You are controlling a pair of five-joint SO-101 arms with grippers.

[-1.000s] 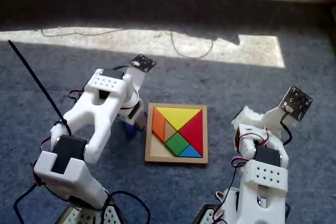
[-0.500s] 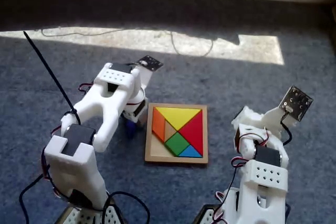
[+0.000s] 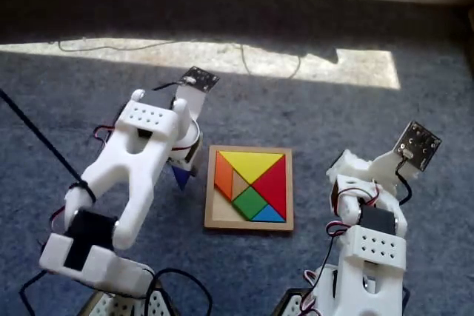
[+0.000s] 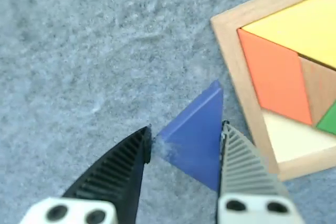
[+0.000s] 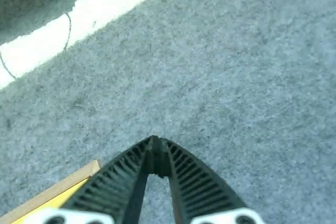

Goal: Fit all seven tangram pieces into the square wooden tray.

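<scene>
The square wooden tray [image 3: 209, 221] lies on the carpet and holds yellow, red, orange, green, light blue and tan pieces. A pale bare gap [image 4: 286, 139] shows at its near-left corner. A dark blue triangle [image 3: 180, 176] sits just left of the tray. In the left wrist view my left gripper [image 4: 186, 128] is shut on this blue triangle [image 4: 194, 140], one finger against each side, close to the tray rim [image 4: 231, 51]. My right gripper [image 5: 156, 153] is shut with nothing in it, above bare carpet to the right of the tray.
Blue-grey carpet [image 3: 311, 123] surrounds the tray. A sunlit strip with a thin cable [image 3: 259, 72] runs across the far side. The right arm [image 3: 366, 212] stands folded right of the tray. A black cable tie [image 3: 37, 138] sticks out from the left arm.
The left arm rose a little, and its gripper closed on the blue triangle beside the tray's left edge. The right arm has not moved.
</scene>
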